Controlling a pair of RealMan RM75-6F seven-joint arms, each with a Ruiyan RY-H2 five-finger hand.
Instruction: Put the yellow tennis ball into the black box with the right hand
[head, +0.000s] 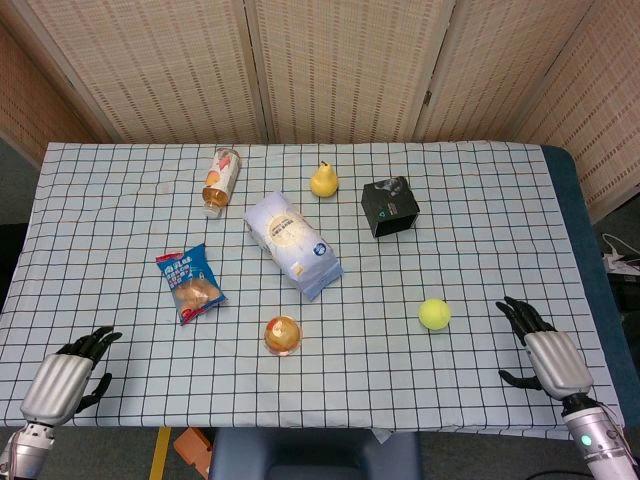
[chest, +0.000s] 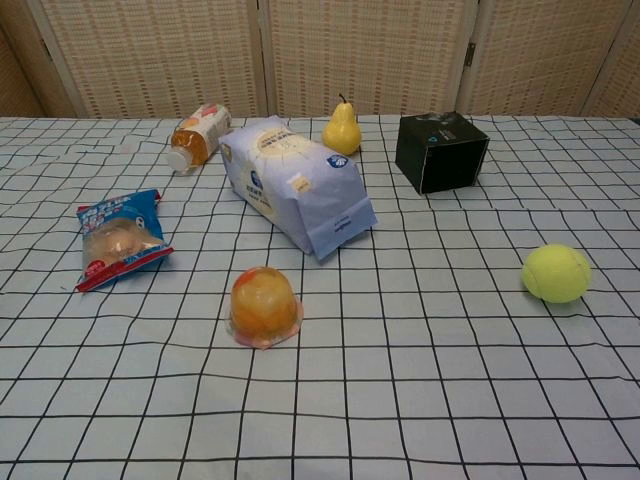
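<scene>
Yellow felt covers the tennis ball (head: 434, 314), so expect it to be light, springy and a little fuzzy, which should give your fingers good friction. It sits alone on the checked tabletop (head: 480, 200), toward the near right, with open cloth all around it. Being round, it will likely roll at the first nudge, so come down over the top and close around its widest part from both sides rather than pushing at it from one side. It should take a firm squeeze without harm.

Your right hand (head: 545, 352) lies near the ball, to its right and slightly nearer you, released and holding nothing, fingers spread toward the far side.

The black box (head: 390, 206) stands farther back and a little left of the ball, well apart from it. In the head view it looks tilted, and you cannot tell for sure which face is open, so check before you let go.

Your left hand (head: 68, 375) rests at the near left corner, also released, well away from everything.
</scene>
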